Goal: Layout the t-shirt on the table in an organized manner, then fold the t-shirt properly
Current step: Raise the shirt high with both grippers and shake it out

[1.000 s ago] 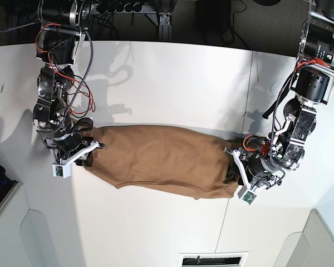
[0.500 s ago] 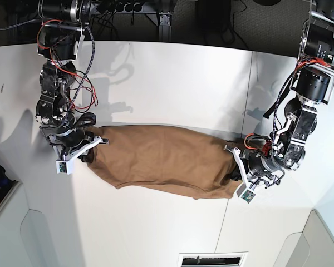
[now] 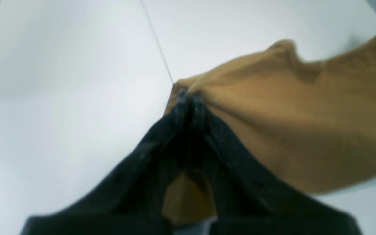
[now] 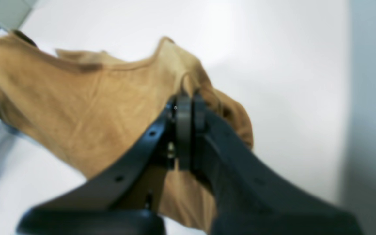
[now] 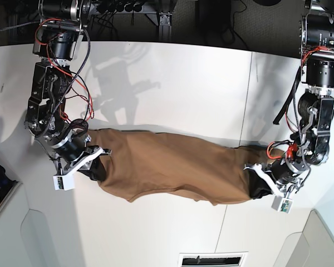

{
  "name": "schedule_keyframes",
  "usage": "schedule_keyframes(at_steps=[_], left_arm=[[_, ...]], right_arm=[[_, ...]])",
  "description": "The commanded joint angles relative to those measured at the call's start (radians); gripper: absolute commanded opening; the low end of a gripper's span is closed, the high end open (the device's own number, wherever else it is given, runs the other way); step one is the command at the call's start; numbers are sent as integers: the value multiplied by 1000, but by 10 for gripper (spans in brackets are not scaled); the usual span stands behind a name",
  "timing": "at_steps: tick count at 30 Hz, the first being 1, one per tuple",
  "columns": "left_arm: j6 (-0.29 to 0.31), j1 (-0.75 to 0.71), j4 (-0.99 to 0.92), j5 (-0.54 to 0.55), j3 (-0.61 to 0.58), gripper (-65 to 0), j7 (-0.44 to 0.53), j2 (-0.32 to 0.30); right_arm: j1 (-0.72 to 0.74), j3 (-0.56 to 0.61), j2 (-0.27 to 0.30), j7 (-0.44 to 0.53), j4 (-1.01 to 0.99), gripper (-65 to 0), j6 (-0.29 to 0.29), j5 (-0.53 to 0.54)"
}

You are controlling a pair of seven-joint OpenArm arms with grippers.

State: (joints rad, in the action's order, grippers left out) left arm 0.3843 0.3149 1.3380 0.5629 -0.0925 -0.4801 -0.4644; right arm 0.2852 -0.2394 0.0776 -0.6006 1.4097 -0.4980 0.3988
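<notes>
The tan-brown t-shirt (image 5: 172, 166) hangs stretched in a long band between my two grippers over the white table (image 5: 172, 83). In the base view my left gripper (image 5: 260, 189), at the right, is shut on the shirt's right end. My right gripper (image 5: 96, 169), at the left, is shut on its left end. The left wrist view shows the black fingers (image 3: 181, 107) pressed together on a pinched edge of the t-shirt (image 3: 289, 114). From the right wrist, the closed fingers (image 4: 183, 130) clamp a bunched corner of the t-shirt (image 4: 86, 107), and the cloth sags away to the left.
A thin dark seam (image 5: 246, 105) runs across the table near the left arm, also visible as the seam (image 3: 157, 39) from the left wrist. Dark equipment and cables (image 5: 133, 8) line the table's far edge. A grey panel (image 5: 211, 260) sits at the near edge.
Both grippers have closed on the shirt's ends and moved toward the near edge and apart. The shirt is now pulled longer and tauter between them.
</notes>
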Motion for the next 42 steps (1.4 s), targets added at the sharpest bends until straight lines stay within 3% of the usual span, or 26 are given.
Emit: schedule_keyframes(at_steps=[1, 6, 12, 15, 20, 26, 32, 37, 42], left_arm=[[2, 16, 41, 33, 32, -650, 28, -30], [2, -44, 134, 98, 181, -650, 27, -91], [3, -72, 200, 193, 369, -650, -15, -166], [51, -72, 249, 236, 431, -650, -41, -187], [69, -71, 383, 252, 446, -650, -32, -218], [69, 18, 497, 221, 406, -650, 35, -210], [29, 224, 469, 95, 161, -650, 70, -116], [-6, 349, 304, -24, -74, -650, 139, 32], [-6, 442, 68, -96, -166, -650, 209, 206]], right_arm=[[8, 0, 5, 21, 35, -650, -23, 42], [-87, 23, 5, 20, 86, -650, -54, 136], [-179, 135, 4, 26, 134, -650, -60, 160], [-198, 203, -8, 27, 160, -650, -60, 158], [-200, 286, -66, 19, 203, -650, -60, 158], [-238, 296, -146, -10, 320, -650, -60, 158], [-355, 250, -143, -10, 499, -650, -59, 97], [-450, 142, -144, -10, 617, -650, -59, 98], [-550, 28, -144, -10, 723, -650, -58, 99]])
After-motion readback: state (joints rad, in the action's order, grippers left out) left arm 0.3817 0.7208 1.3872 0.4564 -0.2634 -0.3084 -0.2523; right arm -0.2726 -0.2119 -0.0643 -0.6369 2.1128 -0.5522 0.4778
